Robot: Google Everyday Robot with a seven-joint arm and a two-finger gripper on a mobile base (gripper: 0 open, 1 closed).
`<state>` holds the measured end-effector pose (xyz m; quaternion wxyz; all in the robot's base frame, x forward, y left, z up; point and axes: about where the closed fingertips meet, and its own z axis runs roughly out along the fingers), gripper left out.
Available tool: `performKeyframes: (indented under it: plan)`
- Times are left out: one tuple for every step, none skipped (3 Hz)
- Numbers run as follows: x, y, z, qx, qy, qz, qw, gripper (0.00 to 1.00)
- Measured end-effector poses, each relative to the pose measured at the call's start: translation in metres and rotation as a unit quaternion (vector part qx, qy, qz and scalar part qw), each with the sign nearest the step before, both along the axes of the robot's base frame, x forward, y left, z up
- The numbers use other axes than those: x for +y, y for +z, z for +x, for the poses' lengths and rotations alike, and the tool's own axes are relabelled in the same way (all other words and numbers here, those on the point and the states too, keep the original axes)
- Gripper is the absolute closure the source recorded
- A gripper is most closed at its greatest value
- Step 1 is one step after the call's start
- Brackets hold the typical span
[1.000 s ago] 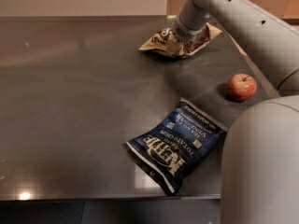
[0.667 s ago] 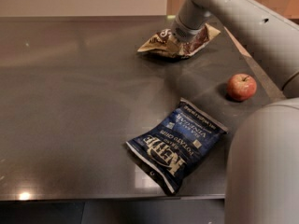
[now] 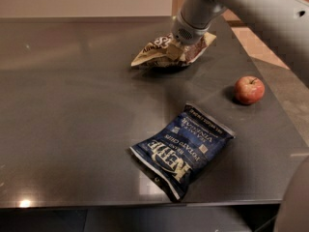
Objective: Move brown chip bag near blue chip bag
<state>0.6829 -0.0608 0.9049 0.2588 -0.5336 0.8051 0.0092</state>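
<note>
Shifting a little to the left and toward the blue bag point(image 3: 183, 149) since the earlier frame, the tool point(image 3: 181, 42) and the brown bag point(image 3: 154, 52) under it are travelling together, while the blue bag and the apple point(image 3: 249, 90) are staying put. The tool is holding and lifting the right half of the brown bag from above. The wrist is hiding its tip, so I cannot tell how far open it is, but it is gripping the bag. Since the bag is following it, the hold is plain.

The brown bag is held crumpled on the far side of the blue bag, well apart from it. Its long axis is running left to right, with its left tip poking out past the tool. The coming move is turning on that gap: the blue bag is lying toward the camera from the tool and almost straight below it in the view, so the carry should be heading mostly nearward. The blue bag is lying flat on the counter point(image 3: 72, 105), its long axis running from near-left to far-right. The apple is resting beyond and to the right of the blue bag, off the likely path.

Counting: one tool on the only arm, one brown bag, one blue bag, one apple.
</note>
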Motion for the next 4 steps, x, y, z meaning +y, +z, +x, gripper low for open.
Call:
performKeyframes:
  plan:
    - [0.01,0.014,-0.046,0.005,0.027,-0.005,0.9996,1.0]
    - [0.018,0.02,-0.092,0.013,0.051,-0.007,0.9986,1.0]
    - [0.023,0.024,-0.127,0.021,0.066,-0.01,0.9976,0.83]
    - [0.026,0.026,-0.153,0.028,0.082,-0.012,0.9962,0.59]
